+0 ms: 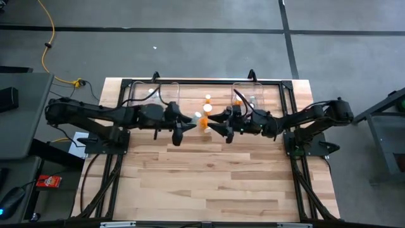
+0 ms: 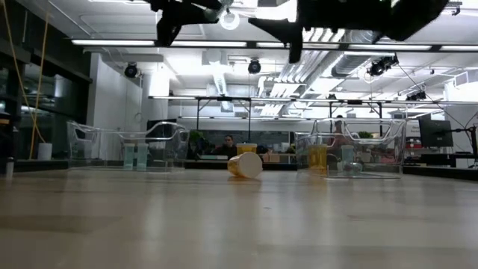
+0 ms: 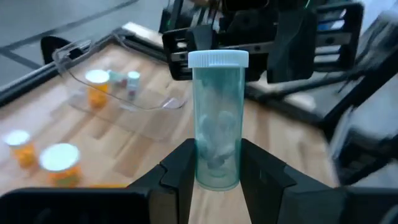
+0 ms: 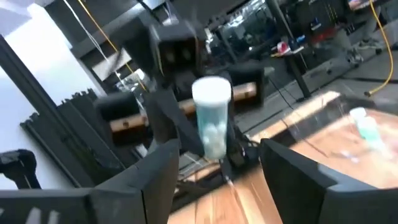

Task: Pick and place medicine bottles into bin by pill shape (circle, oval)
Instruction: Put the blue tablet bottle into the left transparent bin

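Clear vial [image 3: 215,124] upright, clamped between left gripper [image 3: 214,165] fingers above worktop [image 1: 209,183]; right gripper [image 4: 214,171] fingers spread, facing it, apart.

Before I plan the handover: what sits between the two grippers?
The clear bottle, clamped upright in the left gripper; the right gripper faces it, open, in both wrist views.

Pale clear vial [image 3: 217,124] with white cap; orange vials [image 1: 205,123] on light wood table [image 1: 209,183].
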### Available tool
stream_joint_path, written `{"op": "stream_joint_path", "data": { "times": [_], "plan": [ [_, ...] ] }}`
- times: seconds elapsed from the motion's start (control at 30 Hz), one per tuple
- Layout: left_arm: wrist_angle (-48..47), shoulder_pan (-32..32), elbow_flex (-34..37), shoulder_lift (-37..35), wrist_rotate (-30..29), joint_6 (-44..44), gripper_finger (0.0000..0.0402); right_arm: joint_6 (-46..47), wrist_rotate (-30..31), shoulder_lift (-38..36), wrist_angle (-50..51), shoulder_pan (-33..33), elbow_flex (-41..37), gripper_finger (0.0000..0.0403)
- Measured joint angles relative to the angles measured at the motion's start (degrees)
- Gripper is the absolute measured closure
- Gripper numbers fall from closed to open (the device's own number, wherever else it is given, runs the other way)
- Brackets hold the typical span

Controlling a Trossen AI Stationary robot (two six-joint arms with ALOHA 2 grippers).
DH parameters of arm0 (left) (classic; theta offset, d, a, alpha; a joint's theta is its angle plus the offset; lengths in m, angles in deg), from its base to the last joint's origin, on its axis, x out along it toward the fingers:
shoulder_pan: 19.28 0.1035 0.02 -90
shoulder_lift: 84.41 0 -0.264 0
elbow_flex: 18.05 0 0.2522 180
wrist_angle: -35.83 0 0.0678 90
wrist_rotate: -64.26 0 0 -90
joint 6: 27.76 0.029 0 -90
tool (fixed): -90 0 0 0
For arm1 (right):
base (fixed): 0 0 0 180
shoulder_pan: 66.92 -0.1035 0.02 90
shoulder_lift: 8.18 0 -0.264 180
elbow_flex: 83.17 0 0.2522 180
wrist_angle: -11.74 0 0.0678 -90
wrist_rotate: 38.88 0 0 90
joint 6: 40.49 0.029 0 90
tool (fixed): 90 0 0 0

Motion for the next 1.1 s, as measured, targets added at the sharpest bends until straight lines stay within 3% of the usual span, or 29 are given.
{"op": "stream_joint_path", "data": {
  "times": [0.1,0.2,0.43,0.73,1.1],
  "plan": [
    [8.36,-1.14,5.74,-2.38,-0.07,-3.48,0.0302,-1.83,-0.3,0.63,4.48,0.02,4.88,0.0185],
    [14.35,-1.78,8.87,-2.93,-0.09,-4.14,0.0302,-6.51,-1.52,1.85,15.11,0.02,11.68,0.0185],
    [16.3,-2.59,9.19,-2.88,-1.42,-2.49,0.0302,-15.77,-1.29,2.89,32.91,0.04,23.82,0.0185],
    [27.6,-2.65,9.17,-2.88,-2.85,5.35,0.0302,-11.86,-2.93,2.86,32.76,0.02,25.74,0.0185],
    [31.02,-2.59,9.17,-2.88,-2.67,8.99,0.0302,-9.64,-2.17,3.32,26.65,0.0,25.72,0.0185]
  ]
}}
